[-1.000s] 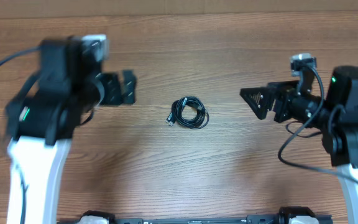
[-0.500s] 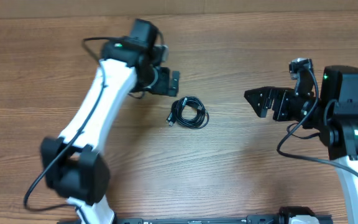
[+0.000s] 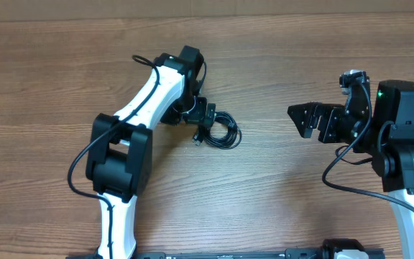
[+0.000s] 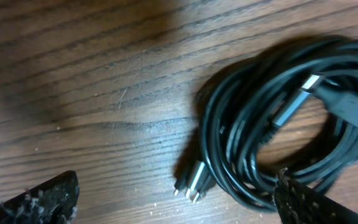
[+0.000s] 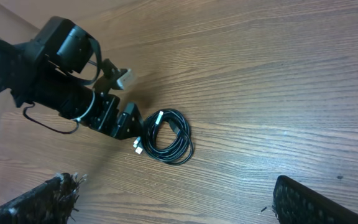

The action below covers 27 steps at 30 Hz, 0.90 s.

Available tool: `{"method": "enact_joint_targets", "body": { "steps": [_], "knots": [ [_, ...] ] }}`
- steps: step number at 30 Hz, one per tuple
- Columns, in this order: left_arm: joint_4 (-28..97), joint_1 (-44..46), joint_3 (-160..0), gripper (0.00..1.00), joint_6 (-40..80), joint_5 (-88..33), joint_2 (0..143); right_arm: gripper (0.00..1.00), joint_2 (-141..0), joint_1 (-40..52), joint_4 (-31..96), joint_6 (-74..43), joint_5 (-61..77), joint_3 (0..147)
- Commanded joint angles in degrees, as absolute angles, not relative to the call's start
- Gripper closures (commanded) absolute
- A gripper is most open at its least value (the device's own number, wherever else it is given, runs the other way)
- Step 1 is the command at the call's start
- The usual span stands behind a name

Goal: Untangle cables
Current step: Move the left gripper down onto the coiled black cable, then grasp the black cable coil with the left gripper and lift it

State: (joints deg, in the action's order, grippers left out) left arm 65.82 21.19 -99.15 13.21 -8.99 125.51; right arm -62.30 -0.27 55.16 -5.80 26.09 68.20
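Note:
The cables (image 3: 222, 132) lie as one small black coil with silver plug ends at the middle of the wooden table (image 3: 279, 201). My left gripper (image 3: 205, 119) hangs open right over the coil's left edge. In the left wrist view the cables (image 4: 272, 134) fill the right half and a pair of plugs (image 4: 193, 184) points toward the gap of the left gripper (image 4: 178, 204); one finger (image 4: 312, 202) stands over the coil's rim and nothing is held. My right gripper (image 3: 310, 120) is open and apart from the coil, at the right. The right wrist view shows the cables (image 5: 168, 138) beyond the open right gripper (image 5: 179, 205).
Thicker black wires run along both robot arms. The left arm (image 3: 146, 101) stretches across the table's left half from the front edge. The right arm's body (image 3: 401, 137) stands at the right edge. Bare wood surrounds the coil.
The left arm has swung from the table's left side to the coil, and its gripper now hangs over the coil's left edge. The right arm has barely shifted. The coil has not moved.

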Motion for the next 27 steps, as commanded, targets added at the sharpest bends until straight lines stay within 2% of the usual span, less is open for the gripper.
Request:
{"method": "enact_joint_targets", "body": {
  "steps": [1, 15, 17, 20, 21, 23, 24, 27],
  "knots": [
    [65.8, 22.0, -100.2, 0.06, 13.9, -8.9, 125.8, 0.00, -61.8, -0.1, 55.0, -6.0, 25.5, 69.8],
    [62.7, 24.7, -100.1, 0.13, 14.0, -9.3, 125.9, 0.00, -61.8, -0.1, 55.5, -6.0, 25.5, 69.7],
    [62.7, 24.9, -100.1, 0.20, 14.0, -9.2, 125.9, 0.00, -61.8, -0.1, 55.5, -6.0, 25.5, 69.7],
    [62.8, 24.9, -100.1, 0.43, 14.0, -8.5, 125.9, 0.00, -61.8, -0.1, 55.5, -6.0, 25.5, 69.7],
    [62.7, 24.9, -99.9, 0.47, 14.0, -8.4, 125.9, 0.00, -61.8, -0.1, 55.5, -6.0, 25.5, 69.7],
    [62.5, 24.9, -99.7, 0.70, 14.0, -8.3, 125.9, 0.00, -61.8, -0.1, 55.7, -5.9, 25.5, 69.7],
    [62.3, 24.9, -99.5, 0.73, 14.0, -8.3, 125.9, 0.00, -61.8, -0.1, 55.7, -5.9, 25.4, 69.7],
    [61.6, 24.9, -98.7, 0.60, 14.0, -8.4, 125.9, 0.00, -61.8, -0.1, 56.1, -6.0, 24.8, 69.7]
  ]
}}
